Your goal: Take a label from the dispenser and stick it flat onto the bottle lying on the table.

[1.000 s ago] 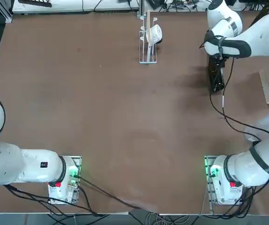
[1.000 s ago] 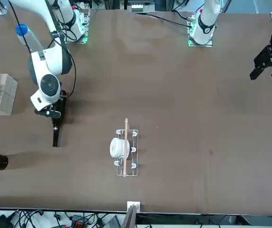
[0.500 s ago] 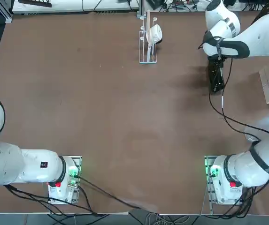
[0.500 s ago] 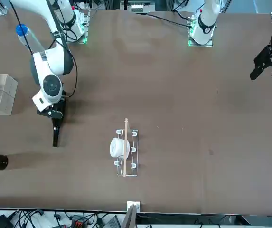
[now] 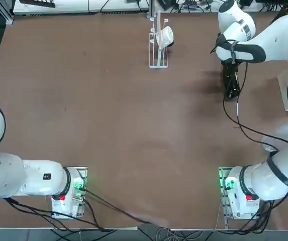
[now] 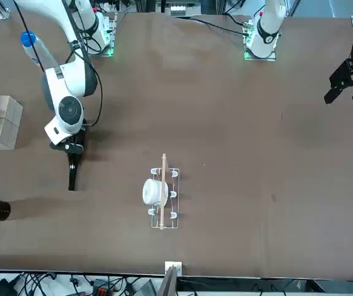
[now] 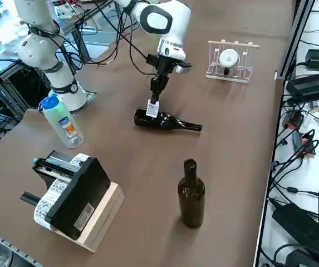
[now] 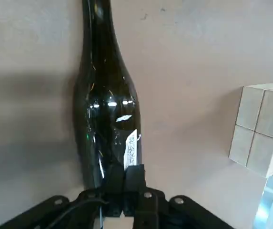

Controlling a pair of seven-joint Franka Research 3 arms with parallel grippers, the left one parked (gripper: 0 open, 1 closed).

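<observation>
Shifted a little since one second ago: right gripper (image 7: 155,99) now sits slightly further left in the top view, shifted across the bottle (image 7: 165,120). Everything else unmoved.

Fingers (image 8: 126,177) pressed fully together, pinching one end of the label (image 7: 152,109); free end of the label hangs down and lies against the dark glass. Held by the edge probably so that the sticky face can roll onto the curve without creases.

Bottle lies on its side on the brown table (image 7: 148,167), neck pointing away from the arm, so the wide body faces upward for sticking. Dispenser (image 7: 230,59) stands well apart, near the left edge in the front view, already left behind.

Judged step: laying the label down flat. Risk: glass may roll under a sideways push.
</observation>
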